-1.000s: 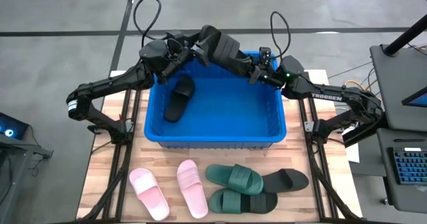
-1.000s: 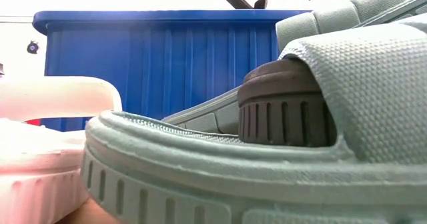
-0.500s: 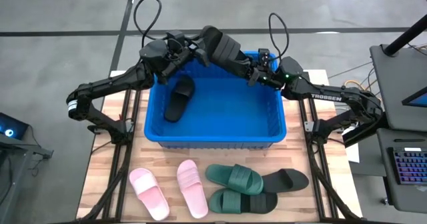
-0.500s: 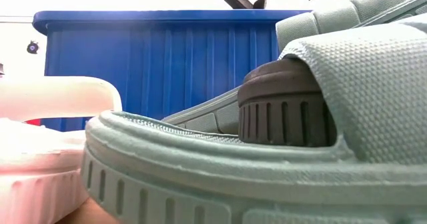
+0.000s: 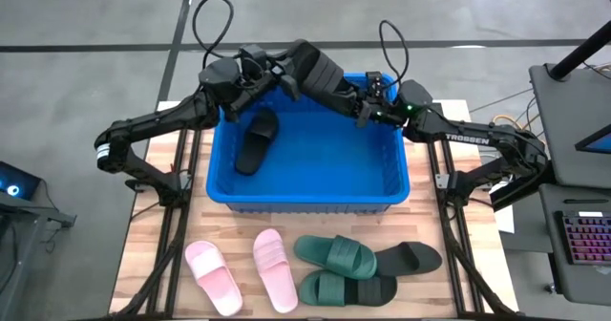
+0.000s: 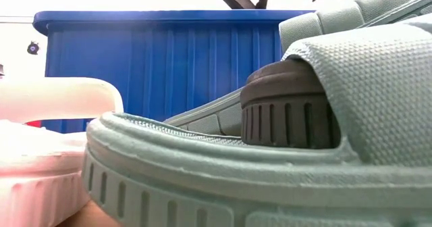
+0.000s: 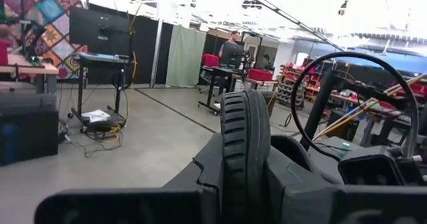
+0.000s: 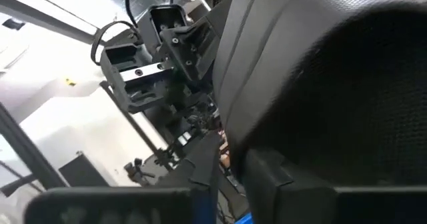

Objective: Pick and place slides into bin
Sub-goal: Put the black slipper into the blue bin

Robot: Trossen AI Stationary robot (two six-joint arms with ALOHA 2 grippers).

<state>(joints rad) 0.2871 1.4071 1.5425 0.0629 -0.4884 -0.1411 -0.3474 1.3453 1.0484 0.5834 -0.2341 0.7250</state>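
A black slide (image 5: 315, 71) hangs above the far rim of the blue bin (image 5: 382, 182), held between both grippers. My left gripper (image 5: 280, 80) is shut on its left end and my right gripper (image 5: 361, 103) on its right end. A second black slide (image 5: 254, 139) lies flat on the bin's floor at the left. On the table near the front edge lie two pink slides (image 5: 215, 275), two green slides (image 5: 334, 254) and two more black slides (image 5: 409, 257). My left gripper pinches the held slide across its thickness, coming level from the table's left. The ribbed sole edge (image 7: 243, 144) stands upright between the two fingers. The slide is clear of the bin. My right gripper has the slide's other end (image 8: 313, 77) between its fingers, coming from the table's right and slanting toward the far side. The slide itself hides the exact place of contact. That end hangs above the bin's far rim.
The bin fills the table's middle, with free room on its floor to the right of the black slide. In the low view a green slide (image 6: 270, 173) and a pink one (image 6: 47, 119) stand close before the bin's wall (image 6: 169, 58). Monitors and desks flank the table.
My right gripper and the held black slide have shifted slightly toward the table's front, staying above the bin's far rim. The slides on the table and in the bin have stayed put.
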